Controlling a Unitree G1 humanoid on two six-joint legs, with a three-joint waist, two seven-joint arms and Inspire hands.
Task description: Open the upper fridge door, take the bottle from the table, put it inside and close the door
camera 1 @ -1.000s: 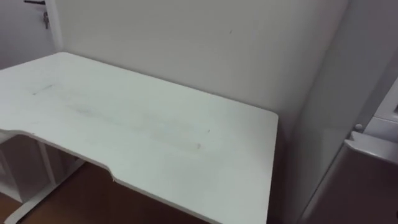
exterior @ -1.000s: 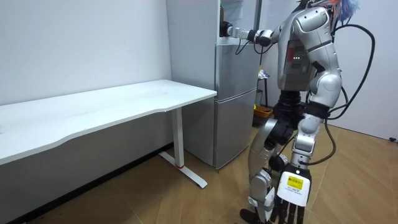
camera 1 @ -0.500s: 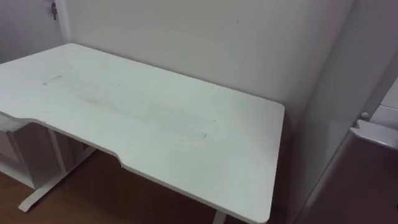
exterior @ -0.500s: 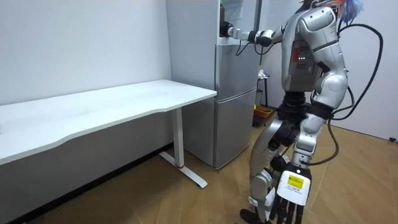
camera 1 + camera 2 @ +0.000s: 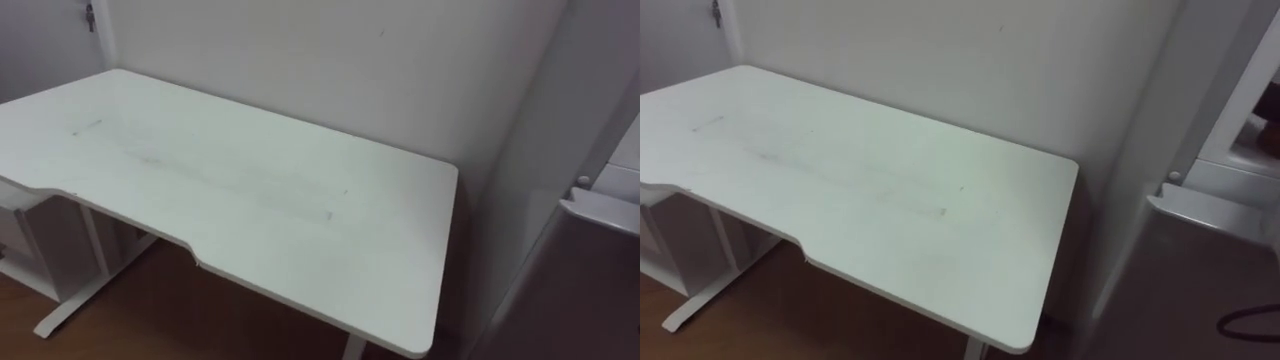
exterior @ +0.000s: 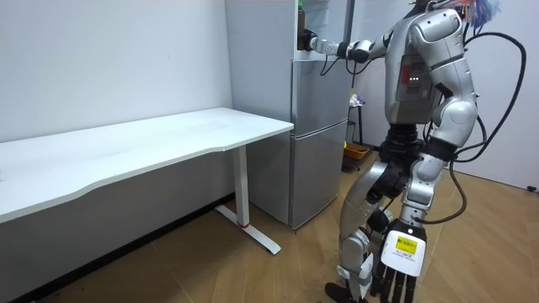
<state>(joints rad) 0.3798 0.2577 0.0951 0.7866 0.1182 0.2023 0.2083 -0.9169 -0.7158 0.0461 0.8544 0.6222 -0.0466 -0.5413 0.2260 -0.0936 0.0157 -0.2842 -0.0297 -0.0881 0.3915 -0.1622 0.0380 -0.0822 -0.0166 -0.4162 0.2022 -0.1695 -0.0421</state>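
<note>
Bare office-like room; white desk [image 6: 168, 139], grey fridge [image 6: 316, 126], wood floor [image 6: 472, 244].

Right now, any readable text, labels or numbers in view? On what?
No text can be read.
Tag on the back of the left hand: yellow band with dark print, too small to read.
Table: no lettering.
Fridge: no lettering visible on its door.

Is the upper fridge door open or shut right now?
Open: the room view shows the right hand inside the upper fridge, and the right eye view shows its interior.
</note>
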